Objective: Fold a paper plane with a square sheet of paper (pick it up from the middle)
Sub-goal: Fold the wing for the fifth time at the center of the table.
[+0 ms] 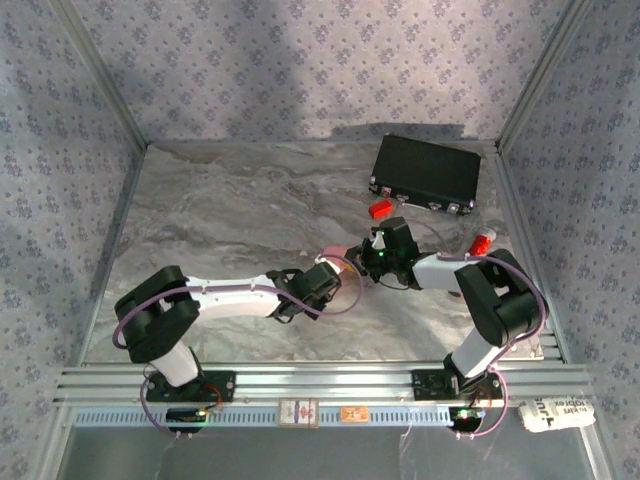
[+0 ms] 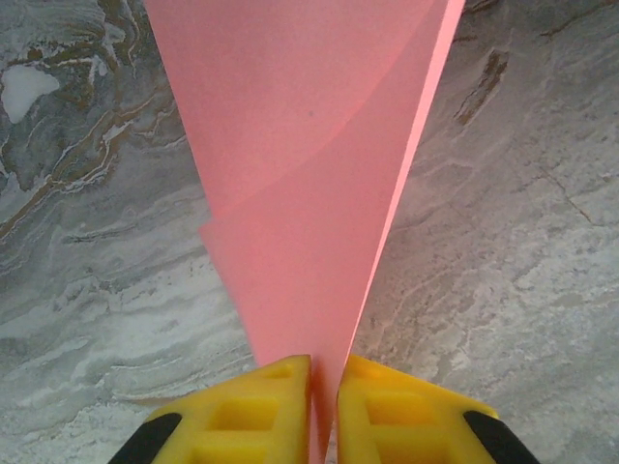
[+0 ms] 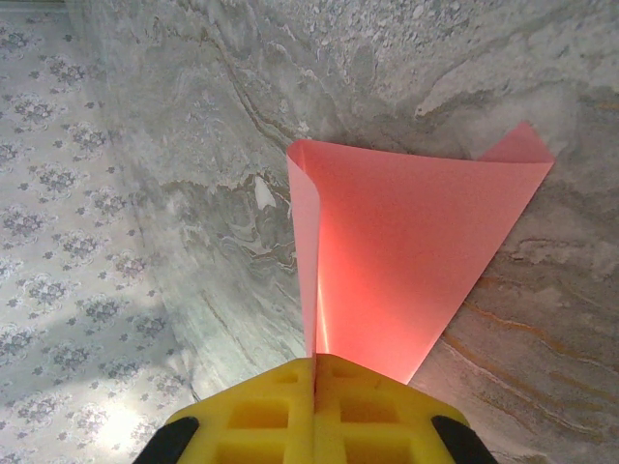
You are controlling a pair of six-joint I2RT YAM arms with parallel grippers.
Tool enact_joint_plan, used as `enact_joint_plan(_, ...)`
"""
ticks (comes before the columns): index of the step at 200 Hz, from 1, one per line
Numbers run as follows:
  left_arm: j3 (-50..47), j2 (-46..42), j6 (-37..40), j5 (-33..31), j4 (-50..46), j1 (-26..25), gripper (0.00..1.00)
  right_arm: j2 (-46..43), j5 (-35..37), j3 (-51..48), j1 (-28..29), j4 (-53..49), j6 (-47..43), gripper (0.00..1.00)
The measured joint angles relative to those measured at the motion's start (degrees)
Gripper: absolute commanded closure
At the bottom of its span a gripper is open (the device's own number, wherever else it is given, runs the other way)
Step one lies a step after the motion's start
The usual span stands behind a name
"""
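Paper [image 2: 300, 145] sits pinched in right fingers, left fingers [image 2: 261, 411] slightly open around it, red block [image 1: 380, 209] near.

Soft, even light falls from above in the top view, brightest as a pale patch on the back wall [image 1: 300, 60]. The black case [image 1: 425, 170] throws a dark shadow behind it, and the arms leave faint ones on the worktop [image 1: 220, 210]. That view is slightly grainy. In both wrist views the pink paper [image 2: 309, 145] glows, its doubled layers darker. A bright streak runs beside its crease in the right wrist view. The stone veins look sharp.
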Motion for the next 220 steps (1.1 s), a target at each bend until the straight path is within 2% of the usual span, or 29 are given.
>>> enact_joint_plan(32,0.00,0.00,-0.02,0.39,0.00,0.28,0.83,0.00,0.00,0.00,0.00,0.00,-0.02,0.97)
enact_joint_plan(120,0.00,0.00,-0.02,0.87,0.02,0.50,0.83,0.00,0.00,0.00,0.00,0.00,0.00,0.97)
enact_joint_plan(220,0.07,0.07,0.24,1.79,0.04,0.92,0.98,0.00,0.00,-0.02,0.00,0.00,-0.02,0.96)
